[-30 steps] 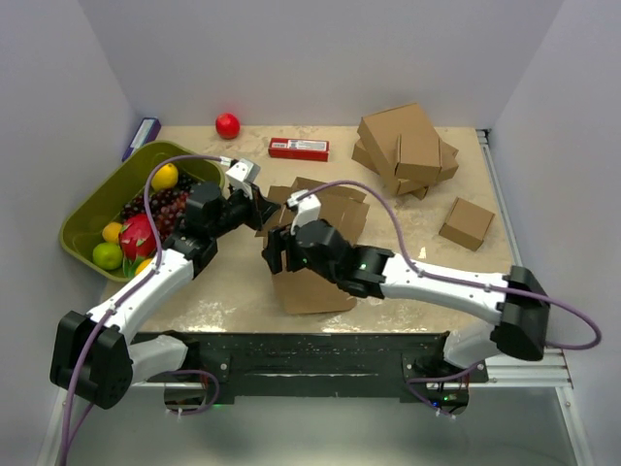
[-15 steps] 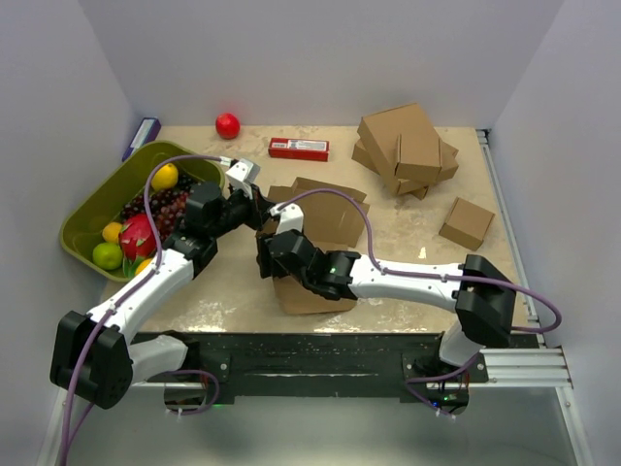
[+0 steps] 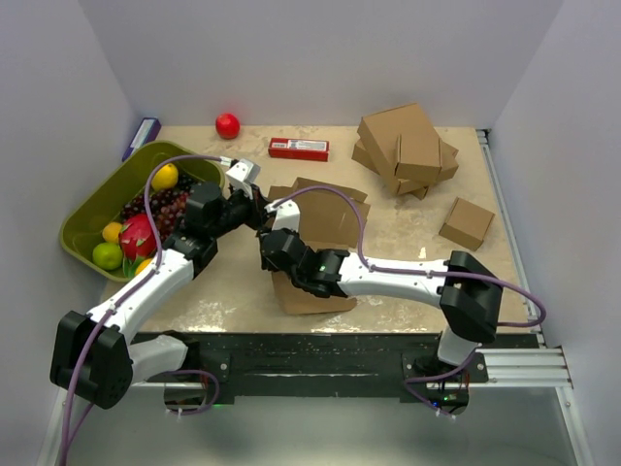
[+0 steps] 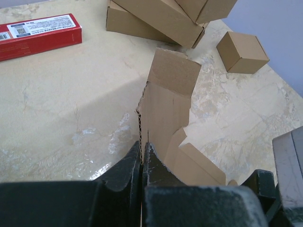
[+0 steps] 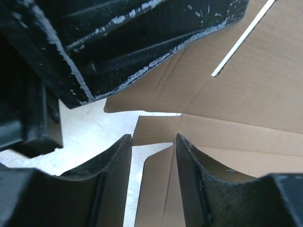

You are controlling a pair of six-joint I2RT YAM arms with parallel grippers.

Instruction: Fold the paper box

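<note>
Left gripper (image 4: 142, 152) is clamped tight on the raw corrugated edge of the paper box (image 3: 330, 218), holding one side panel upright in the middle of the table, just right of the green fruit bin (image 3: 89, 209). That is a thin bite, right at the edge. If the sheet gets tugged sideways, my worry is that the cardboard slides out or tears along the flutes.

Moving right, the rest of the sheet stands partly folded up towards the near edge.

Then the right gripper (image 5: 153, 138) is nosed in low beside the left one, jaws part open with a loose flap edge sitting in the gap and nothing pinched yet. The danger here is that the jaws close off the crease line and put a bend where none belongs, or miss the flap altogether. The two wrists are also very close together, so a knock between them could jolt the held panel loose.

Far right, the stacked boxes (image 3: 403, 146) sit well apart from all this.
</note>
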